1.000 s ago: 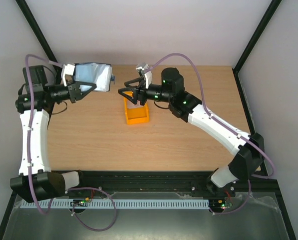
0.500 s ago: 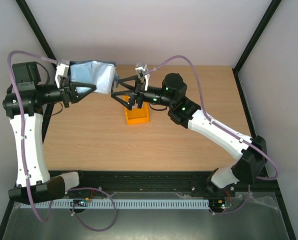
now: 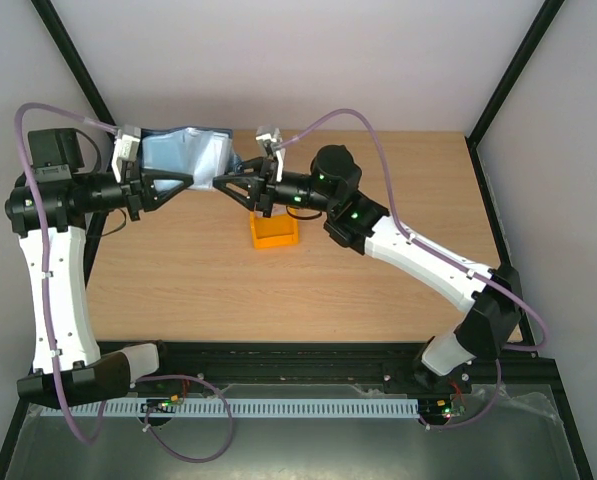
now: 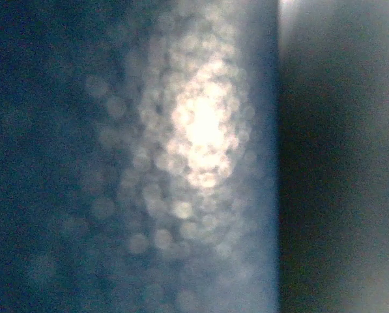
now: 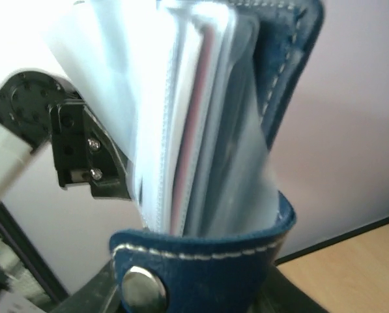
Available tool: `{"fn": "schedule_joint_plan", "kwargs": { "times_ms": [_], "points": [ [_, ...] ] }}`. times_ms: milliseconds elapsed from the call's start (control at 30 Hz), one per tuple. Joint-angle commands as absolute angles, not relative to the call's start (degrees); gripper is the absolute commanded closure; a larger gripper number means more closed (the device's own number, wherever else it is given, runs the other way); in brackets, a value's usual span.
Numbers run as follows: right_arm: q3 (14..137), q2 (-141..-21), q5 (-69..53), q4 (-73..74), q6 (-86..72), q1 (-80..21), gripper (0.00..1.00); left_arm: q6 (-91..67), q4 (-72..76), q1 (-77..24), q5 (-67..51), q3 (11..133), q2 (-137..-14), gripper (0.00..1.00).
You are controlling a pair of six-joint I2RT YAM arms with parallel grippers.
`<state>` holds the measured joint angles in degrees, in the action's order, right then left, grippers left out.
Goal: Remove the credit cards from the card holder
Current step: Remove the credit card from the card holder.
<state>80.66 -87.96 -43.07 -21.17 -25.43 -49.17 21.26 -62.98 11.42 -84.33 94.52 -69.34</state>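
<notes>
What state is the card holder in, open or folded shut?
Open: the card holder's pale inside faces the top camera, and the right wrist view shows its clear sleeves fanned apart.

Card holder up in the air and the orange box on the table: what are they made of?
The card holder looks like matte navy leather or imitation, with pale edge stitching and a shiny metal snap. Its inner sleeves seem clear glossy plastic: cards show through. The orange box looks like smooth moulded plastic, but it's small here.
</notes>
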Motion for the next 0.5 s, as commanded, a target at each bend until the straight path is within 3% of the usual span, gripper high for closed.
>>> {"fn": "schedule_joint_plan", "kwargs": {
  "times_ms": [0, 100, 200, 367, 467],
  "points": [
    [83.9, -87.6, -45.4, -22.1, -23.7, -49.0, 0.76, 32.0, -70.0, 10.7, -83.3, 94.3, -69.0, 0.92],
    [84.5, -88.7, -46.5, -22.0, -24.9, -49.1, 0.95, 39.1, -73.7, 10.0, -83.0, 93.3, -68.5, 0.91],
    [84.6, -89.0, -45.8, -20.3, -24.4, -49.2, 0.98, 40.1, -73.8, 9.7, -82.6, 92.0, -68.2, 0.83],
    [85.0, -87.9, -39.3, -10.9, -18.7, -50.3, 0.98, 40.8, -73.3, 9.8, -81.1, 90.2, -68.1, 0.39],
    [87.1, -88.6, -32.9, -1.3, -11.8, -52.4, 0.98, 39.0, -71.7, 9.8, -80.2, 90.6, -68.2, 0.21]
  ]
}}
